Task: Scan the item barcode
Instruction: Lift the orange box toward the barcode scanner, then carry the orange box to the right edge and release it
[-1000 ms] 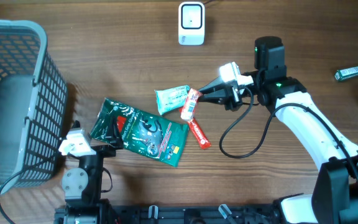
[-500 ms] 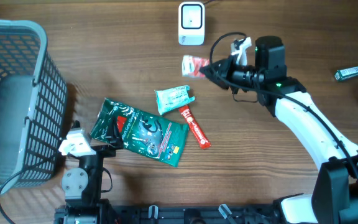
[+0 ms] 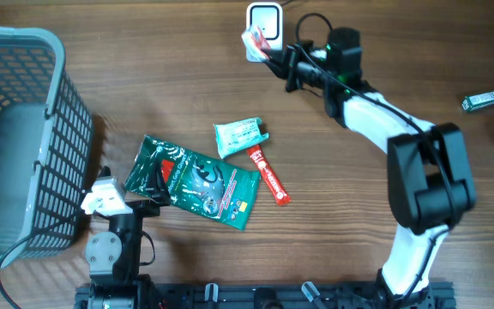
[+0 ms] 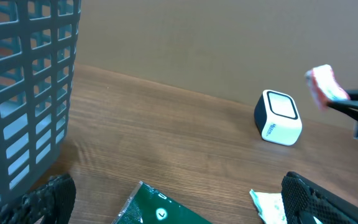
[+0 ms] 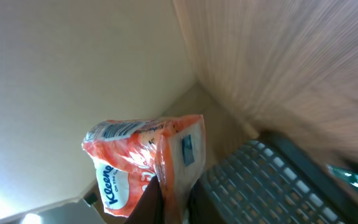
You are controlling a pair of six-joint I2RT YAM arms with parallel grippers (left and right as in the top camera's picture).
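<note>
The right gripper (image 3: 270, 51) is clenched on the orange tissue pack (image 3: 253, 38), which hangs off the table, just beside and a bit above the white scanner (image 3: 267, 19). The pack sticks out past the fingertips toward the scanner. The left gripper (image 4: 176, 202) sits spread wide by the green packet (image 3: 200, 180), well apart. I'd say turning the barcode to the scanner falls to the right arm.

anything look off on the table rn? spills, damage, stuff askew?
Nothing stands out. The right claw holds the orange tissue pack up by the scanner, pinched but intact. The green bag, teal packet and red tube lie loose at odd angles on the table. No spill or tear shows.
</note>
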